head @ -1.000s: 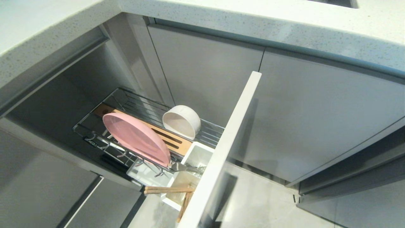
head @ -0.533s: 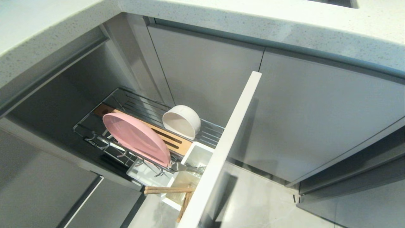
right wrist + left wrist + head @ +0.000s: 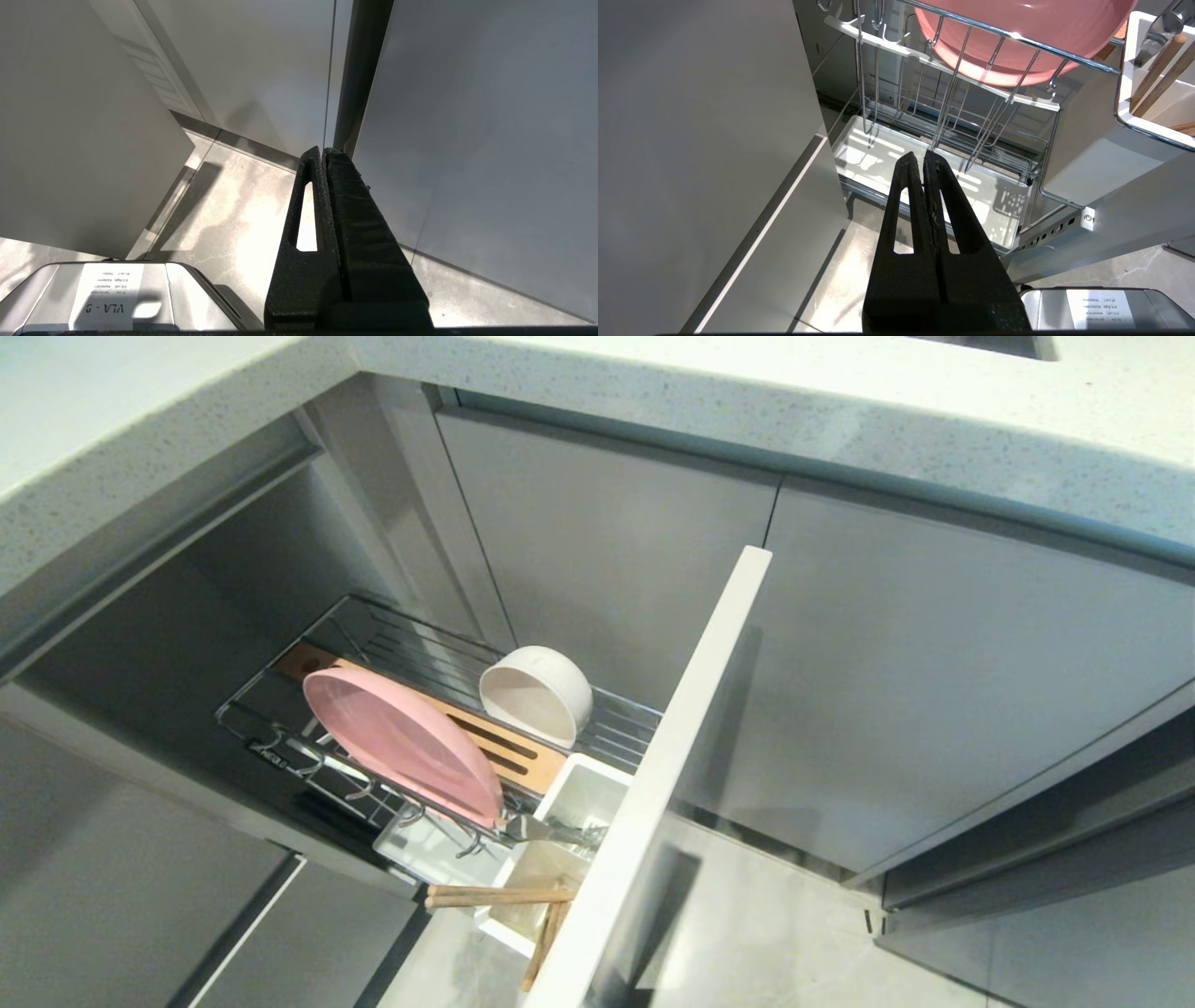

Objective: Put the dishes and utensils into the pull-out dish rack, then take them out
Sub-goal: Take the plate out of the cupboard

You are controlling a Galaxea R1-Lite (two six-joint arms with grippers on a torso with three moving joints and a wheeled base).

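Note:
The pull-out dish rack [image 3: 280, 728] stands drawn out of the cabinet behind its tall pale front panel [image 3: 681, 737]. A salmon-pink plate [image 3: 401, 742] leans on edge in its wires, also seen from below [image 3: 1017, 42]. Behind it a white bowl [image 3: 535, 695] lies tipped on its side. The chopsticks [image 3: 495, 896] and the grey spoon [image 3: 551, 833] rest in the white caddy [image 3: 586, 798]. Neither arm shows in the head view. My left gripper [image 3: 920, 156] hangs shut and empty beside the rack. My right gripper [image 3: 323, 151] is shut and empty above the floor by the cabinet doors.
A speckled white countertop [image 3: 747, 401] runs above plain grey cabinet doors [image 3: 934, 672]. A white drip tray [image 3: 994, 205] lies under the rack's wires. Pale tiled floor [image 3: 766, 933] spreads to the right of the front panel. The robot's grey base [image 3: 117, 298] shows low down.

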